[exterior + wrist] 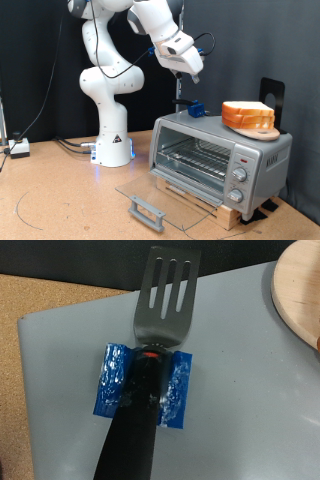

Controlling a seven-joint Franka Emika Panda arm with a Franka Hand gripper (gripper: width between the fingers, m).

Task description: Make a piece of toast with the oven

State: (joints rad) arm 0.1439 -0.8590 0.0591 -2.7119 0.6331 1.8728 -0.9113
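Gripper (196, 76) above oven (220, 155); wrist view shows spatula (160, 310).

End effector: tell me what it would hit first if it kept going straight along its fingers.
Probably the spatula. The end effector hangs above the oven, pointing down, and the wrist view centres on the spatula's black handle and blue-taped block on the grey oven top. How far above is unclear.

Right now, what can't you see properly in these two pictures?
- Gripper: in the exterior view its fingers are too small to tell open from shut; it does not show in the wrist view.
- Spatula: its handle end is cut off by the wrist view's edge.
- Wooden dish: cut off by the wrist view's edge.
- Stack of bread slices on the oven: its underside is hidden by the dish.
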